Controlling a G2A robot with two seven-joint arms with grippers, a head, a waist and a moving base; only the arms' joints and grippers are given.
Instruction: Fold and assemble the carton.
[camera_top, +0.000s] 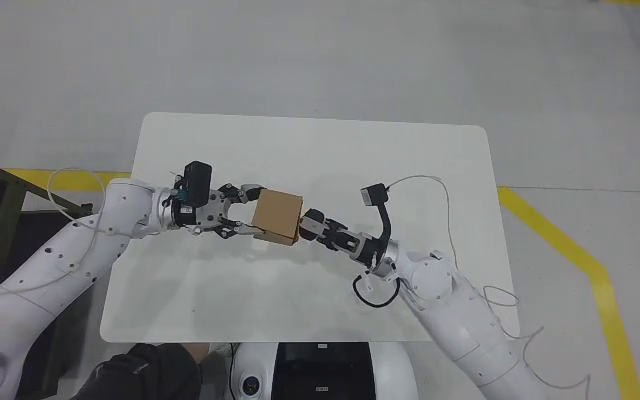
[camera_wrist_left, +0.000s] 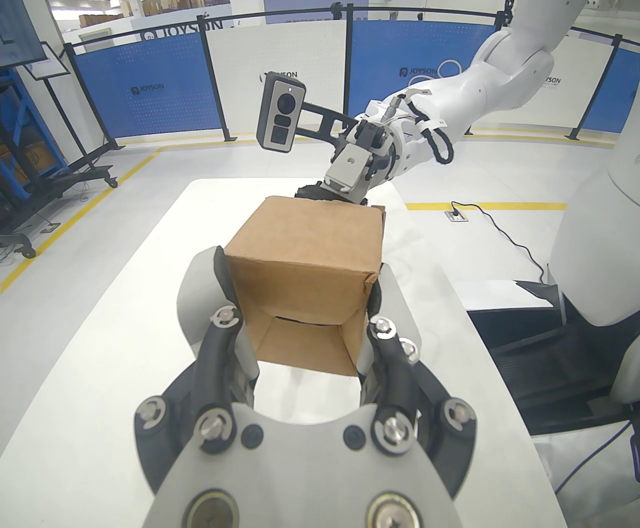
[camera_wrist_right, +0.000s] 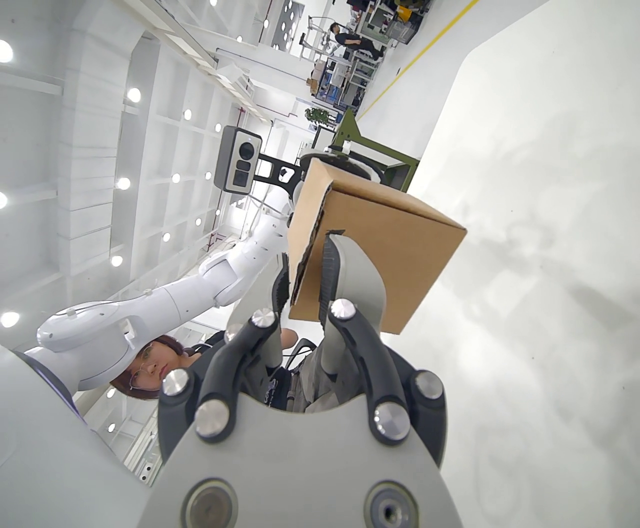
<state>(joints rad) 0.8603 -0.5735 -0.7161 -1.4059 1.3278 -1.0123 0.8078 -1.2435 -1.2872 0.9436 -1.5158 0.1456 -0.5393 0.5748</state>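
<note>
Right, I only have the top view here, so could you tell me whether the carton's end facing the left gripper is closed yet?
Observer: No. The left wrist view shows that end of the carton open, with the inside visible.
Operator: Thank you, and how does the left gripper sit on it?
Observer: The left gripper straddles that open end, with one finger against each outer side.
Operator: And the right one, please?
Observer: The right gripper presses against the opposite end from outside.
</note>
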